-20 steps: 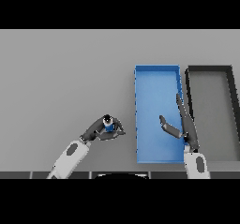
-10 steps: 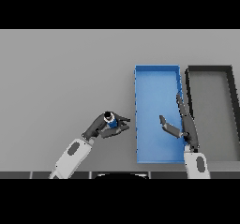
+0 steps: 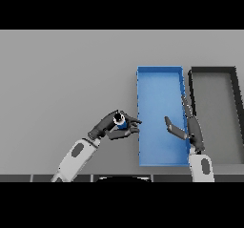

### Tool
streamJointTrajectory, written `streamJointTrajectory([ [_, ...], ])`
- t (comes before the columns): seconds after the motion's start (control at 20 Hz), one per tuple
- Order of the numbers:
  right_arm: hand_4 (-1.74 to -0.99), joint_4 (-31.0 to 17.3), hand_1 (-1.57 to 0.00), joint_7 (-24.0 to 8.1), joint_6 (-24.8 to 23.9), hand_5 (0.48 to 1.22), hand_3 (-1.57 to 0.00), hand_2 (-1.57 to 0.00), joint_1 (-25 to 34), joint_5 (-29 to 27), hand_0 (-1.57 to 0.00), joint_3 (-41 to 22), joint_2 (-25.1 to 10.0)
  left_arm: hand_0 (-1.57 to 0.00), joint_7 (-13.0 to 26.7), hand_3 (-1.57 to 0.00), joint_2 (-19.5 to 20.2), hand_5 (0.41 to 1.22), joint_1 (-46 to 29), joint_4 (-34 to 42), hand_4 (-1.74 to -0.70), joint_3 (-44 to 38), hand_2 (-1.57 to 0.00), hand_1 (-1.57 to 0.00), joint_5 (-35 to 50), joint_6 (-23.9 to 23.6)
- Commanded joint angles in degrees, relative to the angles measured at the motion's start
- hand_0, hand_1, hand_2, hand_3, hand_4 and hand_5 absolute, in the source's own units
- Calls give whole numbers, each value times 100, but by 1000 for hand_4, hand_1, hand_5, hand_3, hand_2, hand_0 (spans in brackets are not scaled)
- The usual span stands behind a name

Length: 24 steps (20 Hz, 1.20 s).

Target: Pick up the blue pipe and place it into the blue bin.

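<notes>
Blue pipe [image 3: 122,123] upright, open end up

Plain grey table [image 3: 62,69] fills view; even flat light, soft shadows.

Plain grey table [image 3: 62,69] across the frame. Bright blue bin [image 3: 159,86] right of centre, black-walled, grey-floored bin [image 3: 234,108] at far right. Small blue pipe [image 3: 122,124] with white end in dark left hand [image 3: 110,127]; dark right hand [image 3: 190,129], both on white and grey arms.

Matt grey table [image 3: 57,79], smooth blue bin [image 3: 159,74], matt dark bin [image 3: 214,72]
</notes>
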State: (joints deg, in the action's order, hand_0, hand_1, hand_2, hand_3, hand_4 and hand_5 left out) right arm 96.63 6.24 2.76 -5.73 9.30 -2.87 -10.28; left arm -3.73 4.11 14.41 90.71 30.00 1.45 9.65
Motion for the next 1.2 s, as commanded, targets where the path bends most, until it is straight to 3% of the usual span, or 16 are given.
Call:
streamJointTrajectory([
  [0.0,-1151,10,1,19,-23,643,1,1,10,56,1,-39,18,-1566,-2,-1568,30,1220,-19,-20,-1467,-30,-1568,-1567,-11,53],
  [0.2,-1138,265,1,-8,-223,643,1,1,-152,301,1,-102,36,-1569,26,-1570,-52,1220,-50,-17,-1466,-86,-1570,-1569,-133,153],
  [0.3,-1188,490,1,6,-317,643,1,1,-357,425,1,-132,31,-1570,33,-1570,-93,1220,-104,-20,-1466,-101,-1570,-1570,-182,210],
  [0.4,-1184,647,1,-198,-372,642,1,-2,-323,505,1,-146,15,-1570,-10,-1570,-93,1220,-109,-29,-1467,-152,-1570,-1570,-181,324],
  [0.45,-1187,681,1,-129,-346,642,1,-20,-317,478,1,-175,39,-1570,6,-1571,-126,1220,-91,-4,-1467,-167,-1571,-1570,-167,370],
  [0.5,-1195,822,-2,94,-79,648,1,-41,-310,91,1,-139,10,-1571,18,-1571,-170,1221,-155,13,-1467,-132,-1571,-1571,-197,394],
  [0.55,-1198,912,-12,108,234,641,0,-67,-284,-360,1,-147,46,-1571,97,-1571,-198,1221,-83,10,-1467,-194,-1571,-1571,-220,385],
  [0.7,-1215,1437,-29,-618,1103,607,-1,-120,45,-1529,1,-108,-415,-1571,71,-1571,-239,1221,-206,67,-1467,-209,-1571,-1571,-288,473],
  [0.9,-1247,1813,-11,-1598,1747,568,0,-106,805,-2515,1,-331,-900,-1571,76,-1571,-329,1221,-255,71,-1467,-260,-1571,-1571,-429,546],
  [1.05,-1270,2116,-5,-2112,1897,558,1,-90,1307,-2640,1,-621,-1137,-1571,177,-1571,-386,1221,-207,53,-1467,-353,-1571,-1571,-504,598],
  [1.15,-1291,2013,-3,-2414,1969,558,1,-66,1760,-2566,1,-877,-1107,-1571,137,-1571,-389,1221,-272,119,-1467,-364,-1571,-1571,-569,673],
])
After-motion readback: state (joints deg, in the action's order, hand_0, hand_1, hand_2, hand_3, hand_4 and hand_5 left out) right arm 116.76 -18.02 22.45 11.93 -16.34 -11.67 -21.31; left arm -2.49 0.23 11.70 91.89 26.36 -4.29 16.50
